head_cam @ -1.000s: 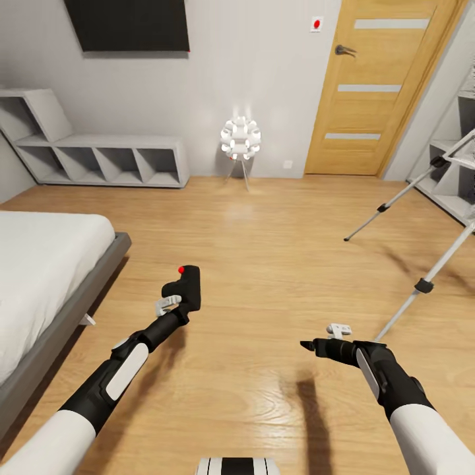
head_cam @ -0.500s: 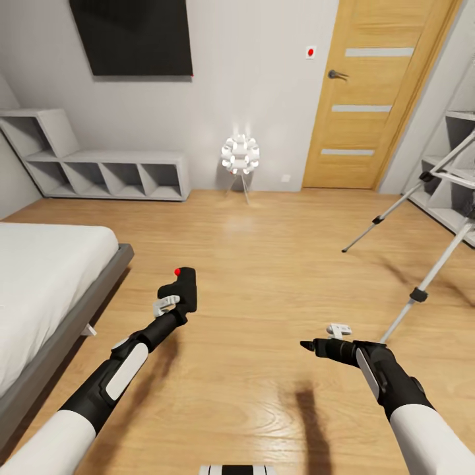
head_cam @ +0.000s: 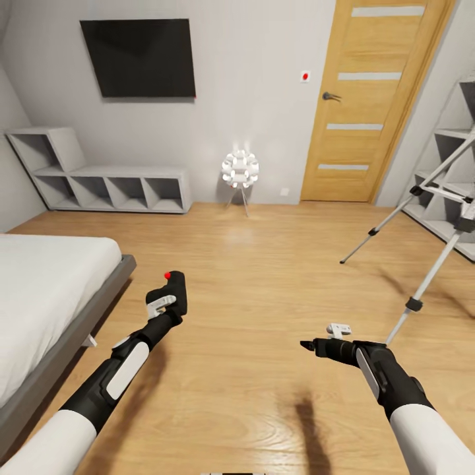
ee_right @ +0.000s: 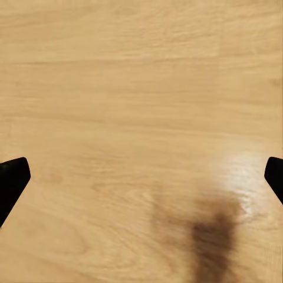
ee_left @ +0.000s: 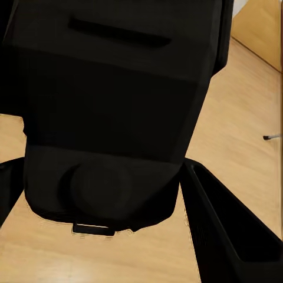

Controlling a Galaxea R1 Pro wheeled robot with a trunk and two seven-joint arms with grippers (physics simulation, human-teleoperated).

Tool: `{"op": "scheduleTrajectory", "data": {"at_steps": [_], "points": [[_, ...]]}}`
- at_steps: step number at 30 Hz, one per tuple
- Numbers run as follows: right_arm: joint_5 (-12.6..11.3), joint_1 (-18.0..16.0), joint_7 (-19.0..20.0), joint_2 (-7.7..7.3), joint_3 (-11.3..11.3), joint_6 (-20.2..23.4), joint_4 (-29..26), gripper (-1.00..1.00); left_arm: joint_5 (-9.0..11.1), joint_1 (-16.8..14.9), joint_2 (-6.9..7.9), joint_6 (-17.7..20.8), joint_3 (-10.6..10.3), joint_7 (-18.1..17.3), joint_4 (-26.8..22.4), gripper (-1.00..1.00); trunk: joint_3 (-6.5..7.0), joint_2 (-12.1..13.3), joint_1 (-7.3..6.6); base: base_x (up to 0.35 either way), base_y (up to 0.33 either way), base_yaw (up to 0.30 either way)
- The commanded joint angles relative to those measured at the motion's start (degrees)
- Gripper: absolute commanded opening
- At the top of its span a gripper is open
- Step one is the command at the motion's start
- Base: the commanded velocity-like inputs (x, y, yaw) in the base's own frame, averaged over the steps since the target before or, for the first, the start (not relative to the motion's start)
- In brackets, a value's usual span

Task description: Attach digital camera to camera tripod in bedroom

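**Robot Carries the Camera Toward the Tripod**

In the head view, the left gripper (head_cam: 166,305) is clamped on the digital camera (head_cam: 173,291). It holds the camera up over the wood floor (head_cam: 264,277), near the bed's (head_cam: 46,290) right edge. The little red button sits on top, so the camera looks held the right way up, likely ready to set on the tripod's head. The camera tripod (head_cam: 435,218) stands at the right side of the room, by the grey shelves (head_cam: 455,171) there, well apart from the camera. Its head is cut off by the picture's edge. The right gripper (head_cam: 313,346) hangs over the bare floor with nothing in it. A ball lamp (head_cam: 240,169) stands by the back wall, between the low cube shelves (head_cam: 112,188) and the oak door (head_cam: 373,99). A dark screen (head_cam: 140,58) hangs on the wall.

In the left wrist view, the camera's black body (ee_left: 112,106) sits very close, with a dark finger (ee_left: 224,230) on its side.

In the right wrist view, the two fingertips (ee_right: 12,180) are far apart at the sides, with only floor between them.

Compared with one second ago, the whole picture has slid down, so the head camera has tipped up. More of the wall, door and tripod shows now. The left arm has moved the camera a bit left. The right arm has stayed put.
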Motion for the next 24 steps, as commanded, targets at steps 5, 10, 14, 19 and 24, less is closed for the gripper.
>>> {"op": "scheduleTrajectory", "data": {"at_steps": [5, 10, 14, 19, 24], "points": [[0.27, -0.02, -0.13, 0.04, -0.15, 0.36, -0.05, 1.00, 0.39, -0.03, 0.05, 0.15, -0.07, -0.03, -0.15, -1.00, 1.06, 0.05, -0.14, 0.000, 0.000, 0.000], [0.59, -0.02, -0.28, 0.04, -0.14, 0.36, -0.05, 1.00, 0.52, -0.03, 0.04, 0.16, -0.13, -0.03, -1.70, -1.00, 2.17, 0.12, -0.27, 0.000, 0.000, 0.000], [0.65, -0.02, -0.35, 0.10, -0.09, 0.36, 0.01, 1.00, 0.51, -0.03, 0.09, 0.17, -0.14, -0.03, -2.03, -1.00, 3.06, 0.17, -0.37, 0.000, 0.000, 0.000], [0.65, -0.02, -0.32, 0.12, -0.12, 0.36, 0.04, 1.00, 0.52, -0.03, 0.05, 0.17, -0.15, -0.03, -2.19, -1.00, 4.17, 0.24, -0.50, 0.000, 0.000, 0.000], [0.44, -0.02, -0.22, 0.13, -0.16, 0.36, 0.05, 1.00, 0.47, -0.03, 0.04, 0.23, -0.16, -0.03, -2.06, -1.00, 5.27, 0.30, -0.63, 0.000, 0.000, 0.000]]}}
